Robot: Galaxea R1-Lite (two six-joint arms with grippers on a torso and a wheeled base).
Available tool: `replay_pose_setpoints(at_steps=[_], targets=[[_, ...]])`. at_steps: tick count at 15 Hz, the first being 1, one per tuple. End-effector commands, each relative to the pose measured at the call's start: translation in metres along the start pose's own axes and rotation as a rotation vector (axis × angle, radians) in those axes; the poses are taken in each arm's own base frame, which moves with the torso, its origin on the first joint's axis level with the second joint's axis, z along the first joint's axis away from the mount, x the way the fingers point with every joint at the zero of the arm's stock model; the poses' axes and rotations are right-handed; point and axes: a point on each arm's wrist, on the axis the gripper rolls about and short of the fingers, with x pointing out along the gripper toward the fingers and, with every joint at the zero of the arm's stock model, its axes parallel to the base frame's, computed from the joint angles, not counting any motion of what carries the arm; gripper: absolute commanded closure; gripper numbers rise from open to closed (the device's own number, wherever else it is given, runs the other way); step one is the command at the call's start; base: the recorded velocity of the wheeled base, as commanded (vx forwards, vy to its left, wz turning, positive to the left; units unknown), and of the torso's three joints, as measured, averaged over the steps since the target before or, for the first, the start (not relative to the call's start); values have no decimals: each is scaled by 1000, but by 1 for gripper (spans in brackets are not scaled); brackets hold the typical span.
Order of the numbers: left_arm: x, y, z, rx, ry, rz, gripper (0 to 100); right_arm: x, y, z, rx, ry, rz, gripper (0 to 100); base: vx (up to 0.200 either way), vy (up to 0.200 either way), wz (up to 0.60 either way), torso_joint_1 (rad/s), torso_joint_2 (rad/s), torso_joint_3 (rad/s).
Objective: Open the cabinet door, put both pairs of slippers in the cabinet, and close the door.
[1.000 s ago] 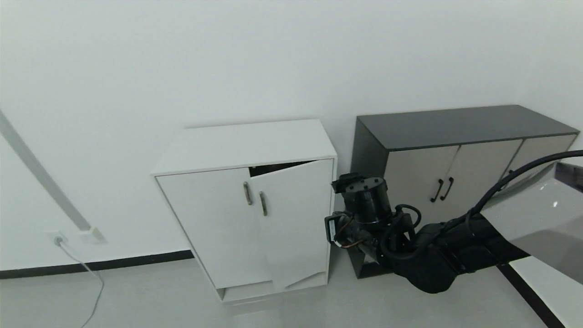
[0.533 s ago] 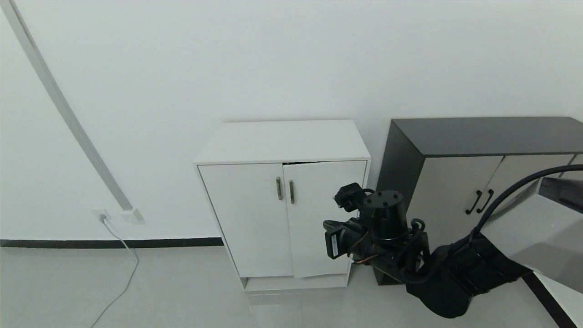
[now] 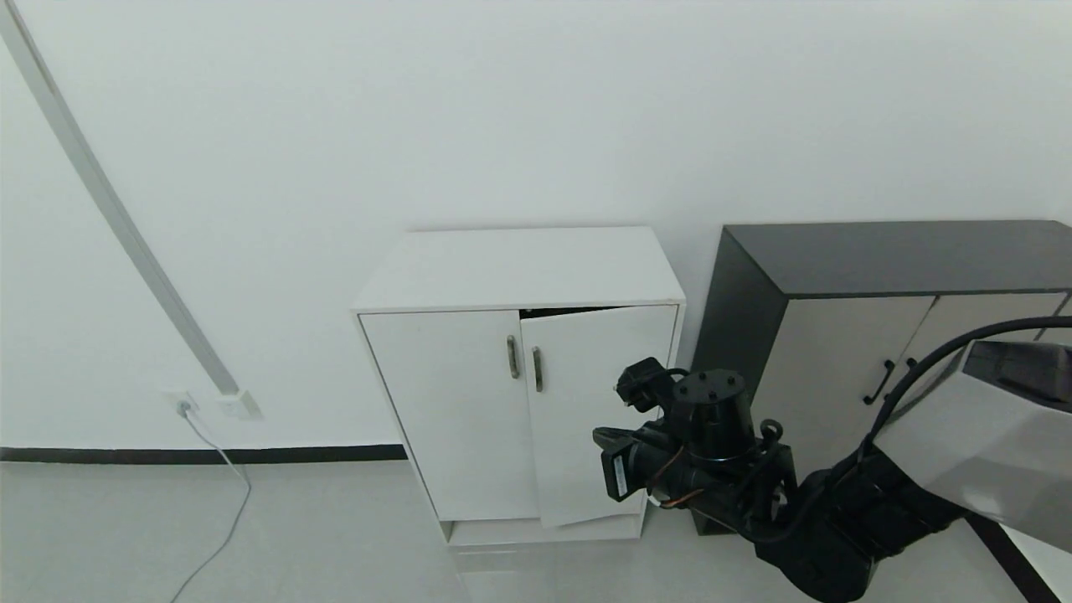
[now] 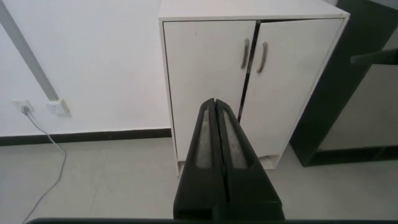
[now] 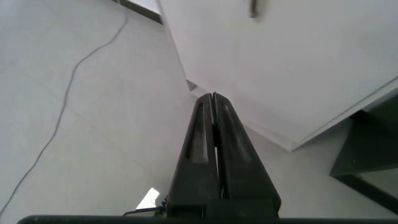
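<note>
- The left tool (image 4: 214,104) has its two fingers pressed flat together and grips nothing. It is well back from the cabinet (image 4: 205,68), pointing at it roughly in line with the seam between the two doors.
- The right tool (image 5: 213,98) is also closed tight with nothing in it. It is held well above the floor (image 5: 93,124), with its tip in front of the right door (image 5: 280,62); whether it touches the door cannot be told.
- In the head view the right arm (image 3: 712,435) is in front of the cabinet's lower right corner.
- The cabinet is white and stands on the floor against the wall (image 3: 536,109).
- The left door (image 3: 452,410) sits flush in its frame.
- The right door is slightly ajar, with a dark gap along its top edge and its lower edge standing out from the frame.
- Two upright bar handles (image 3: 512,358) sit side by side at the seam, one on each door.
- A dark cabinet (image 3: 888,255) with pale doors stands just to the right of the white one.
- Well to the left, a socket (image 3: 180,406) sits low on the wall, and a cable (image 3: 226,494) trails from it to the floor.
- A conduit (image 3: 109,209) slants up the wall from a small box beside the socket.
</note>
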Motion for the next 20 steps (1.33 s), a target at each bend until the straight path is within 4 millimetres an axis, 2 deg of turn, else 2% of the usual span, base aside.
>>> replay_pose_setpoints(at_steps=[1, 10, 20], targets=[[0, 0, 0, 0, 2, 0, 100, 3, 0, -5, -1, 13, -1, 100, 200, 0, 0, 12, 12, -2], [0, 0, 0, 0, 0, 0, 100, 7, 0, -10, -2, 28, -1, 100, 200, 0, 0, 5, 2, 1], [0, 0, 0, 0, 0, 0, 100, 18, -1, -20, 0, 35, -3, 100, 0, 0, 0, 0, 0, 0]])
